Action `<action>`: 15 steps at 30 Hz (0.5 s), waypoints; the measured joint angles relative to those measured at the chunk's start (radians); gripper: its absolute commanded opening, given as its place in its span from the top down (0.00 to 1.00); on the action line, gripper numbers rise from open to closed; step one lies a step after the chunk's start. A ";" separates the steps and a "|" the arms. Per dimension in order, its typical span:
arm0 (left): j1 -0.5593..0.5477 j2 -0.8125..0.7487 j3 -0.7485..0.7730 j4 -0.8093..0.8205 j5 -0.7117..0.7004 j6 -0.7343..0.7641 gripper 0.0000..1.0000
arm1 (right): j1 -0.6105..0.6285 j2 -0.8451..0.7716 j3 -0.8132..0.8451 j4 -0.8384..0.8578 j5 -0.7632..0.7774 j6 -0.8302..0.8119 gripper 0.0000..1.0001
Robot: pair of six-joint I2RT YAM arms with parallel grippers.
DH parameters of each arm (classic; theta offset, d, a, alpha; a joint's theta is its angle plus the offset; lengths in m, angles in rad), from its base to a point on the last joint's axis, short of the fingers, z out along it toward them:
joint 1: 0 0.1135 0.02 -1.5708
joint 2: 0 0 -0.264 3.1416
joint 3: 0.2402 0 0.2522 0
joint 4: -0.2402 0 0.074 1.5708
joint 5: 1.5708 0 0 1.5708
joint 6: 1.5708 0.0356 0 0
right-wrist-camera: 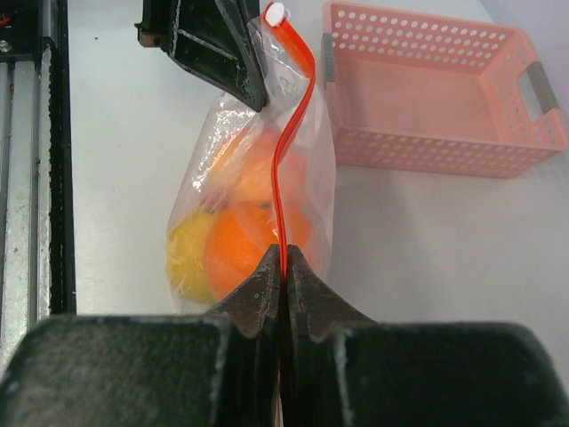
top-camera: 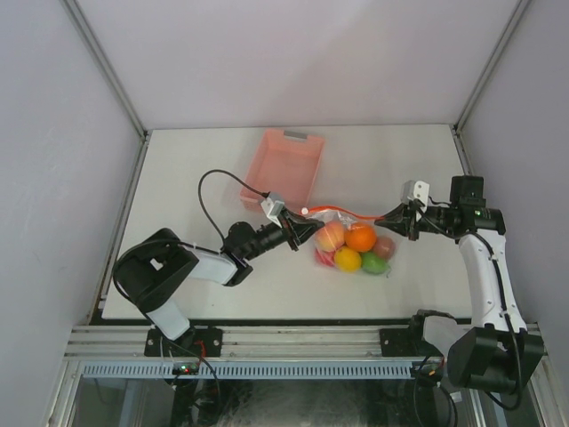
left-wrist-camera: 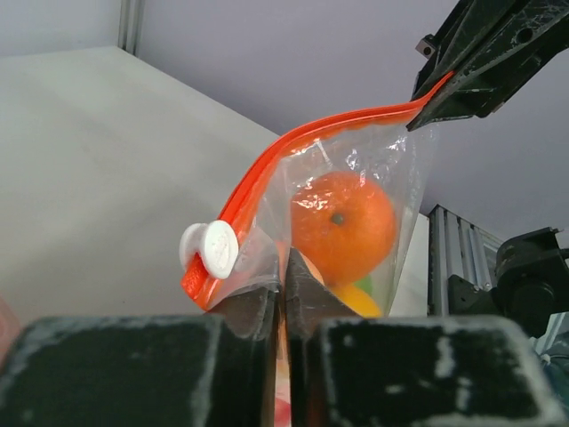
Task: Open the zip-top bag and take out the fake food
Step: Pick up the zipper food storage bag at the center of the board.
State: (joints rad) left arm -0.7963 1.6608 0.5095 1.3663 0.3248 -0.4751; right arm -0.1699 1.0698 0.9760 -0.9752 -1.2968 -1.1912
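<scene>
As the left jaws and right jaws clamp opposite ends of the clear crinkly zip-top bag (top-camera: 353, 238), its red-orange zipper strip (right-wrist-camera: 281, 178) spans between them, ready for opening.

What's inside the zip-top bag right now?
Inside the zip-top bag: an orange, a yellow fruit, a green piece, a peach one and a brownish one. Beneath the peach one is a pinkish-red piece.
</scene>
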 measured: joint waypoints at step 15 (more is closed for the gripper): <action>-0.061 -0.121 0.012 -0.157 0.053 0.240 1.00 | 0.026 -0.078 0.152 -0.043 0.045 0.092 0.09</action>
State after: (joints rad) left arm -0.8577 1.5398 0.5217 1.2095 0.3779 -0.2356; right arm -0.1444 0.9920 1.1278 -1.0187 -1.2514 -1.0992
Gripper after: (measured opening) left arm 0.003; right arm 0.901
